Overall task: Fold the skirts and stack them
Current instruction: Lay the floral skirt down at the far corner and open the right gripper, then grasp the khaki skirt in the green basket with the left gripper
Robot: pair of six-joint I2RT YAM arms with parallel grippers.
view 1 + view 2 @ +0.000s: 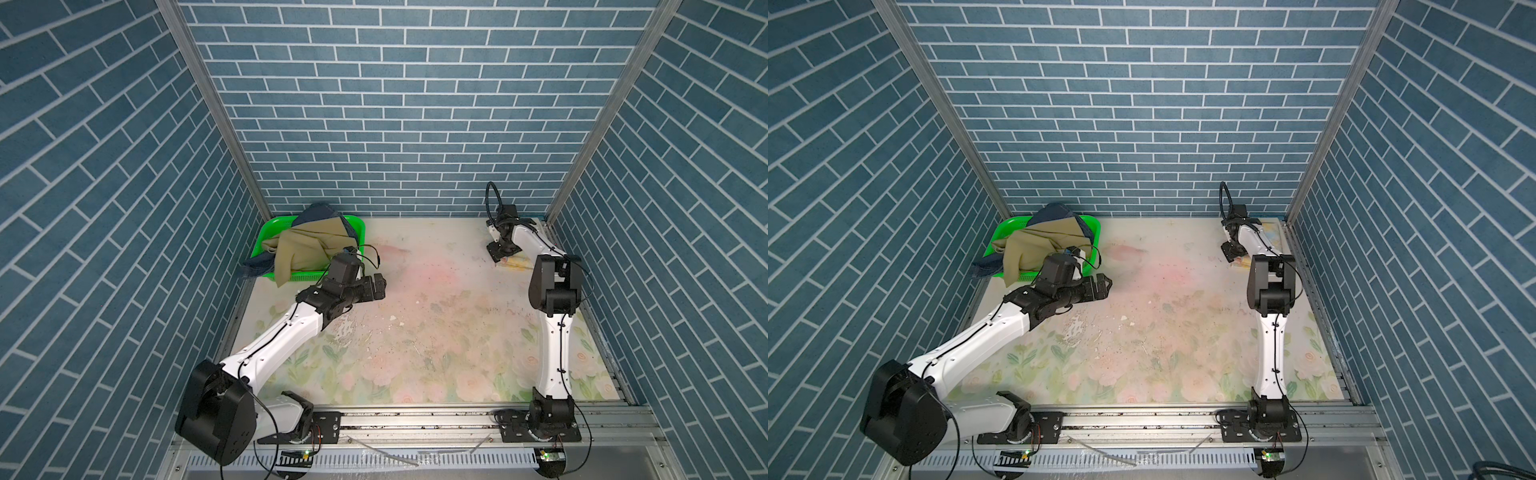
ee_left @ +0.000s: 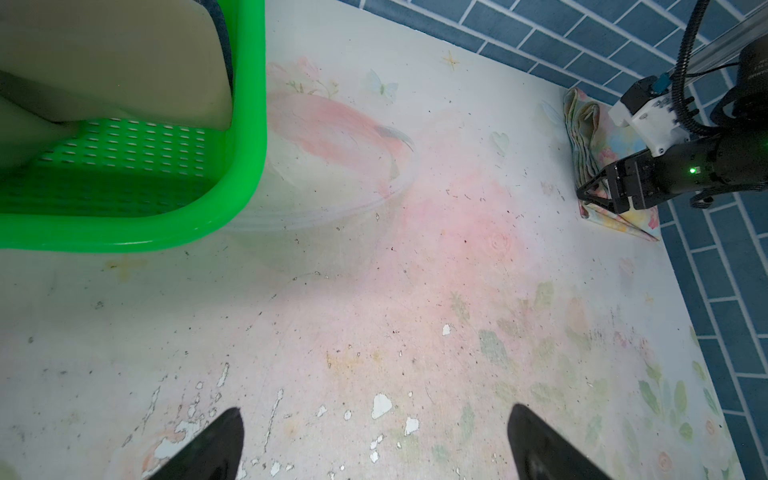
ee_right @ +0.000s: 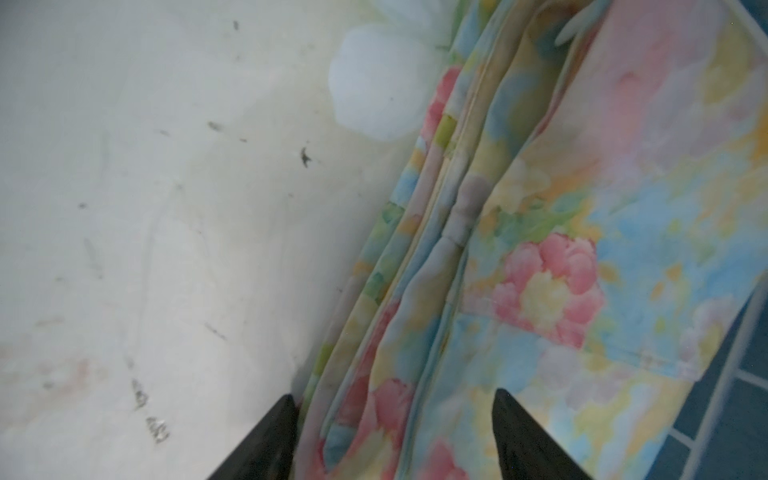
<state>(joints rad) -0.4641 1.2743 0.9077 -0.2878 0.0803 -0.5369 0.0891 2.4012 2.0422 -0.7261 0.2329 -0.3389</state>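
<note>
While left gripper (image 2: 375,409) gapes empty, right gripper (image 3: 395,394), jaws parted, straddles floral skirt (image 3: 540,270).

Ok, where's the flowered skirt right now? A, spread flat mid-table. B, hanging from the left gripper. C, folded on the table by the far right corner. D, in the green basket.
C: the flowered skirt lies folded on the table by the far right corner, under the open right gripper; the green basket holds the khaki skirt and the denim skirt.
</note>
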